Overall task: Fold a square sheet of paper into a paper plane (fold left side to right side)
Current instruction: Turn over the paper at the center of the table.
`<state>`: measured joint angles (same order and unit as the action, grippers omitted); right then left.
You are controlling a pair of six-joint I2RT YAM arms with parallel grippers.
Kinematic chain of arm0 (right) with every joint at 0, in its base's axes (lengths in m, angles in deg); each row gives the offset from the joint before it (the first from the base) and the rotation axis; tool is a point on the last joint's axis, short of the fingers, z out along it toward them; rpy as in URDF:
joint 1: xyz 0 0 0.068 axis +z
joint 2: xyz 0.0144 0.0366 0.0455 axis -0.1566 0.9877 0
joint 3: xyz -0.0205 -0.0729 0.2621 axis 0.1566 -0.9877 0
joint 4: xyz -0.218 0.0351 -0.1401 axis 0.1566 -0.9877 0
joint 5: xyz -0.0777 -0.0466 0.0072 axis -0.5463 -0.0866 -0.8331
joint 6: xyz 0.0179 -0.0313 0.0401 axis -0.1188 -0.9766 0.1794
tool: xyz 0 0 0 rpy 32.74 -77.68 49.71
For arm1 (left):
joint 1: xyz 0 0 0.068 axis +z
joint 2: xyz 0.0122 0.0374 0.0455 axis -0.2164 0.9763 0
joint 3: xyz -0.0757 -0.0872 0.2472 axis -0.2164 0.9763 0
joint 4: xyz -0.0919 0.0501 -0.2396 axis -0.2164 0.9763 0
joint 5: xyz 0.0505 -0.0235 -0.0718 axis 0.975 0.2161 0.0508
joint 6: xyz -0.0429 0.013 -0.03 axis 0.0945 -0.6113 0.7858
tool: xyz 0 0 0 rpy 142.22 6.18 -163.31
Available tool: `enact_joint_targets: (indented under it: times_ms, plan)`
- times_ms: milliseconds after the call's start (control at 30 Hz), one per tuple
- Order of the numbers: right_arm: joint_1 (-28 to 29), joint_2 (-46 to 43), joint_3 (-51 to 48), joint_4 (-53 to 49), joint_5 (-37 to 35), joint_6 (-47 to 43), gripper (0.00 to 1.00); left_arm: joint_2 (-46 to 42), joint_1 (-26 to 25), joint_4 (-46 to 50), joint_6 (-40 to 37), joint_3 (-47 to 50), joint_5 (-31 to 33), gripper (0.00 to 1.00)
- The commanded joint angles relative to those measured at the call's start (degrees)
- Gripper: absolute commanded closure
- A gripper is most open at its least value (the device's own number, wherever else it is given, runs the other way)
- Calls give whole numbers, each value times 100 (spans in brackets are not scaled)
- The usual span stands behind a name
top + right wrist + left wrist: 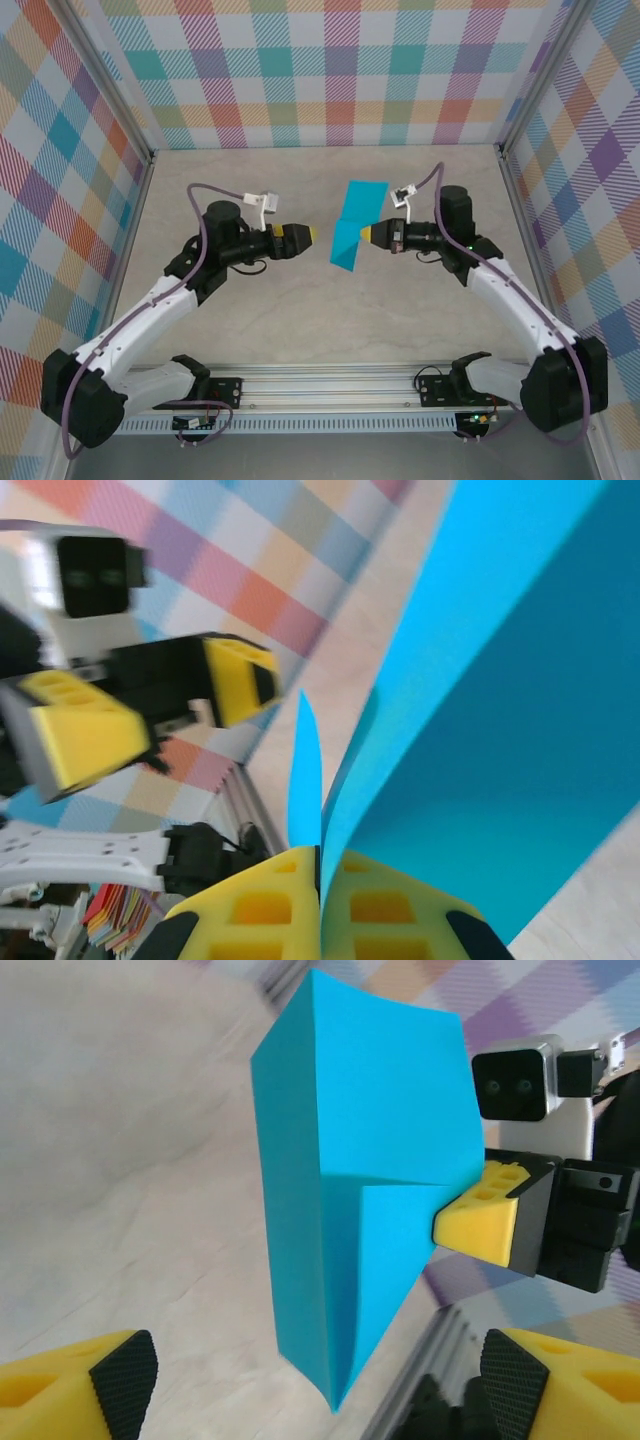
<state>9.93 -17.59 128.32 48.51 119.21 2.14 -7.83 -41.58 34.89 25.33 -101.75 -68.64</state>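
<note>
**One Gripper Holds the Blue Sheet Aloft, the Other Waits Open**

The square sheet of paper (pixel 355 225), already partly folded, stands on edge above the table (pixel 300 320) and does not lie flat on it. The right gripper (pixel 368 235) is closed on the sheet's right-hand margin. In the right wrist view its two yellow fingers (pixel 260 905) meet, with blue layers pinched between them. That pinch appears to be what keeps the sheet upright, since nothing else supports it.

Just to the left of the sheet is the left gripper (pixel 312 234), jaws wide apart and holding nothing. It points at the sheet but is not touching it. In its own wrist view, the folded face of the sheet fills the space ahead, with a crease running down towards a lower point.

The layout suggests a hand-over or a regrip. One gripper steadies the work in the air so the open one can take an edge, or press a crease, for the left-to-right fold. The sheet does not yet look like a finished dart.

By count there is one sheet of paper and two grippers, one clamped on the sheet and one open.
</note>
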Motion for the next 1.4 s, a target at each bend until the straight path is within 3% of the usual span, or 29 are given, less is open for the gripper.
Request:
enact_joint_targets:
  times_ms: [0, 200, 467, 567, 867, 967, 1067, 1100, 1233, 1333, 1367]
  plan:
    - [0, -389, 594, -5, 793, -285, 100, -225, 47, -1140, 606, -20, -740, 12]
    - [56, -539, 1295, -65, 1290, -134, 100, -121, -379, -2054, 814, -391, -1384, 12]
    - [393, -540, 1513, -112, 1315, -205, 100, 179, -979, -2240, 653, -787, -1438, 16]
    - [463, -565, 1548, -111, 1346, -225, 100, 316, -1094, -2173, 597, -902, -1457, 22]
    - [462, -757, 1496, -497, 1117, -453, 95, 277, -1154, -1998, 471, -881, -1284, 60]
    - [464, -845, 1505, -879, 833, -686, 88, 222, -1160, -1631, 236, -855, -1137, 73]
    - [466, -923, 1505, -1417, 453, -945, 74, 156, -1160, -1271, 24, -765, -890, 85]
    - [462, -948, 1492, -1612, 291, -1049, 67, 149, -1156, -1167, -30, -746, -817, 88]
    - [455, -1006, 1470, -2506, -594, -1378, 54, 108, -1161, -482, -381, -711, -322, 93]
    - [453, -1058, 1352, -3059, -1679, -1514, 36, 139, -1166, 530, -842, -784, 505, 95]
    - [454, -1059, 1286, -3236, -2129, -1531, 36, 165, -1181, 946, -1037, -813, 946, 97]
